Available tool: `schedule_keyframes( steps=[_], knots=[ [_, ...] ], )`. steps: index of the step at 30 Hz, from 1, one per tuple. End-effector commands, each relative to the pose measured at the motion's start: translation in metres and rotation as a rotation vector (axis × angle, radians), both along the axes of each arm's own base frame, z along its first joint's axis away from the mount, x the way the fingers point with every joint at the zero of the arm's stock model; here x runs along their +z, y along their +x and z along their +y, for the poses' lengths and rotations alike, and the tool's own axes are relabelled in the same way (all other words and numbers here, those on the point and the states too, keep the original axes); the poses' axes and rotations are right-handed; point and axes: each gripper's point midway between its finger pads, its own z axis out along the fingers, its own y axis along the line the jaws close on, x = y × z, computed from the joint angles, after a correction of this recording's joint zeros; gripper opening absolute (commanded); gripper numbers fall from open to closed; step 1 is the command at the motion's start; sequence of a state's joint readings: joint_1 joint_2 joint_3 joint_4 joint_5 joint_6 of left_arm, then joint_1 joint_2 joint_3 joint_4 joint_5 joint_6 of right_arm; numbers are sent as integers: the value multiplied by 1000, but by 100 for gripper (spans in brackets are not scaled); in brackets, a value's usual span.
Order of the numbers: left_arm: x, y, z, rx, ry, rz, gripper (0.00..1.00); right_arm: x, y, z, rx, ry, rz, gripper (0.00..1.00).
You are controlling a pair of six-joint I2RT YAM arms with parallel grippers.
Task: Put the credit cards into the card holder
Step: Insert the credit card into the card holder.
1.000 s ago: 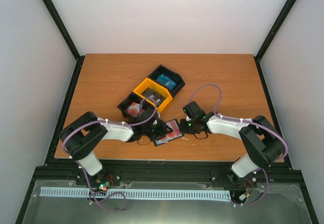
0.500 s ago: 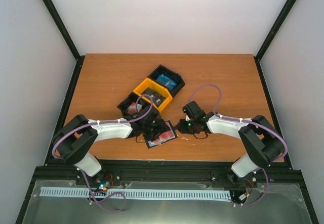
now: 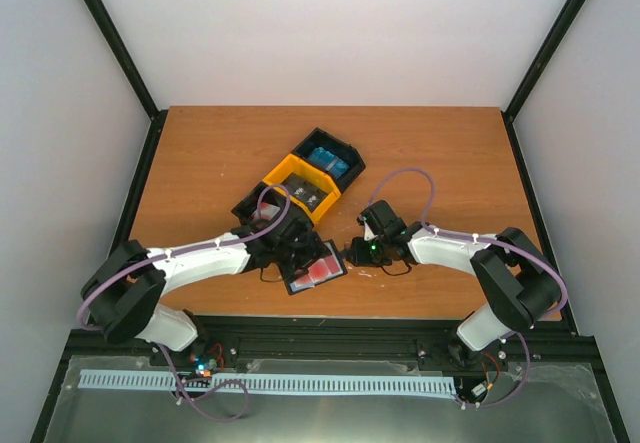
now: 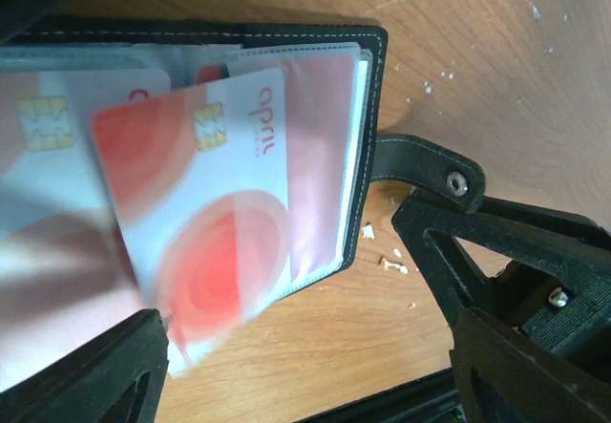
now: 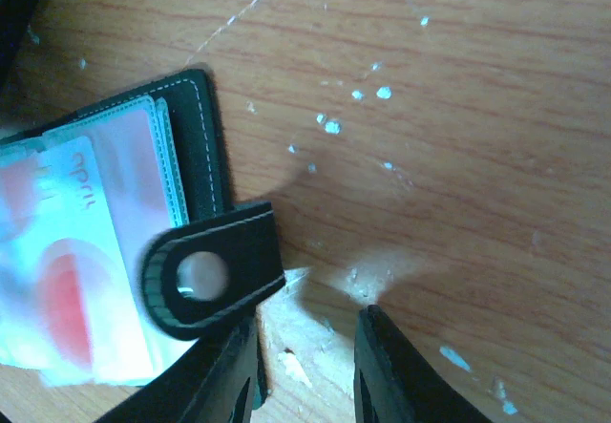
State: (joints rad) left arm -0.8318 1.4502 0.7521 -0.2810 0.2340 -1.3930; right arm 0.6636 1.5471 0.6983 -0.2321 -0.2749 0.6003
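With your left gripper (image 4: pixel 305 375) and right gripper (image 5: pixel 307 375) released, a red-and-white card (image 4: pixel 205 222) lies seemingly unpocketed on the card holder (image 4: pixel 374 108); more wait in the ten-o'clock tray (image 3: pixel 283 171).

Top camera first: you're high above and behind the arms (image 3: pixel 440 248), which reach in from 6 o'clock. You look down and forward, with the whole table (image 3: pixel 200 153) in frame and the holder (image 3: pixel 312 271) small, just below centre. Left wrist now: you're right on top of that holder, looking nearly straight down, card (image 4: pixel 205 213) towards 9 o'clock, tab (image 4: pixel 430 167) at 3. Right wrist: closer still, tab at 8 o'clock, bare wood across the rest. Both wrist views share the tab, the card and the holder's edge.
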Motion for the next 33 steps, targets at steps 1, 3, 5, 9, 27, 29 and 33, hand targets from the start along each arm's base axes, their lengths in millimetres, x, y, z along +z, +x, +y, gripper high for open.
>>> schedule_keyframes(
  steps=[1, 3, 5, 9, 27, 29, 33],
  knots=[
    [-2, -7, 8, 25, 15, 19, 78, -19, -26, -11, 36, -47, 92, 31],
    [-8, -8, 9, 23, 24, 32, 71, -20, -27, -10, 44, -47, 94, 31],
    [-13, -8, 10, 19, 37, 41, 67, -20, -29, -10, 53, -50, 95, 31],
    [-19, -5, 13, 11, 84, 45, 67, -20, -32, -8, 62, -56, 94, 30],
    [-28, 8, 4, -58, 134, 6, 53, -12, -39, 5, 89, -28, 58, 39],
    [-31, 10, 3, -69, 153, 4, 54, -15, -38, 5, 88, -43, 61, 38],
    [-32, 14, 1, -88, 173, -11, 56, -19, -34, 6, 77, -65, 58, 36]
  ],
)
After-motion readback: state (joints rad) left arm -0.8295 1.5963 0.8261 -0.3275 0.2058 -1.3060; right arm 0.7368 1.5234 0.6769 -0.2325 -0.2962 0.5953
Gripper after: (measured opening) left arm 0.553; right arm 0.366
